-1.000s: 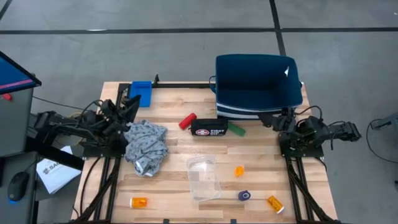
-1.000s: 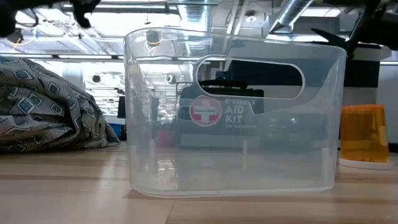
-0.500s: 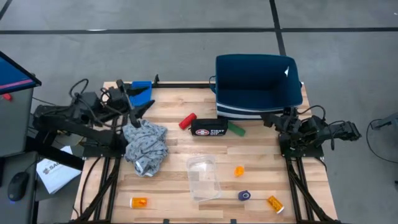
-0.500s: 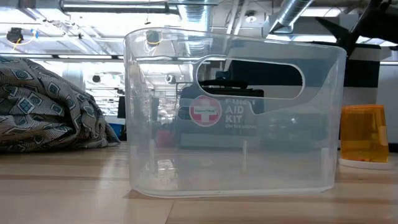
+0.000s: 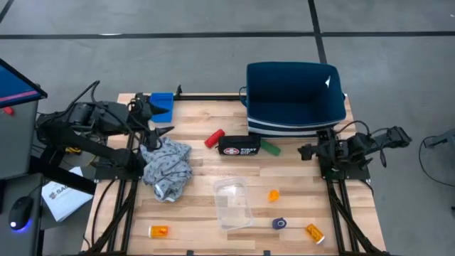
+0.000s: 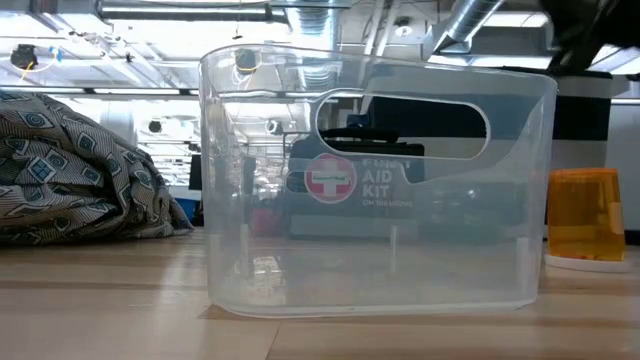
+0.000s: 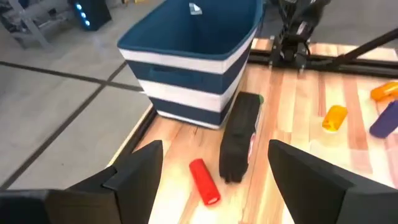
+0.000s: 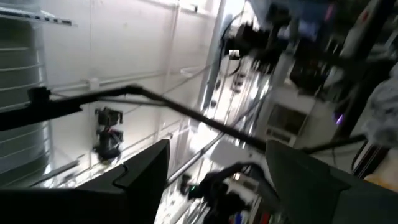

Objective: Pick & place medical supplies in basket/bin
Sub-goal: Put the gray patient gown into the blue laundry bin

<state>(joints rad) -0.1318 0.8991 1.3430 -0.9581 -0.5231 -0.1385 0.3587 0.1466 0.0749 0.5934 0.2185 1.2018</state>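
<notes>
The grey mottled cloth [image 5: 167,166] lies bunched on the left half of the wooden table [image 5: 199,206], and the left gripper [image 5: 158,132] hangs just beyond its far-left edge, fingers spread wide and holding nothing; in the left wrist view the two dark fingers [image 7: 134,177] stand well apart with the table between them. The navy bin [image 5: 295,96] with white stripes stands at the far right of the table; just in front of it lie a red roll [image 5: 214,137], a black first-aid pouch [image 5: 239,146] and a green roll [image 5: 269,147], the pouch between the two rolls. Nearer, a clear plastic container [image 5: 232,203] stands in the middle; to its right sit a small orange pill bottle [image 5: 273,195], a blue roll [image 5: 279,223] and another orange bottle [image 5: 313,232] at the near right; a third orange bottle [image 5: 158,231] lies at the near left. A blue block [image 5: 163,104] sits at the far left corner. The right gripper [image 5: 307,151] is moving at the table's right edge, near the bin's front corner, well apart from all the supplies; its fingers [image 8: 146,171] stand open and empty.
</notes>
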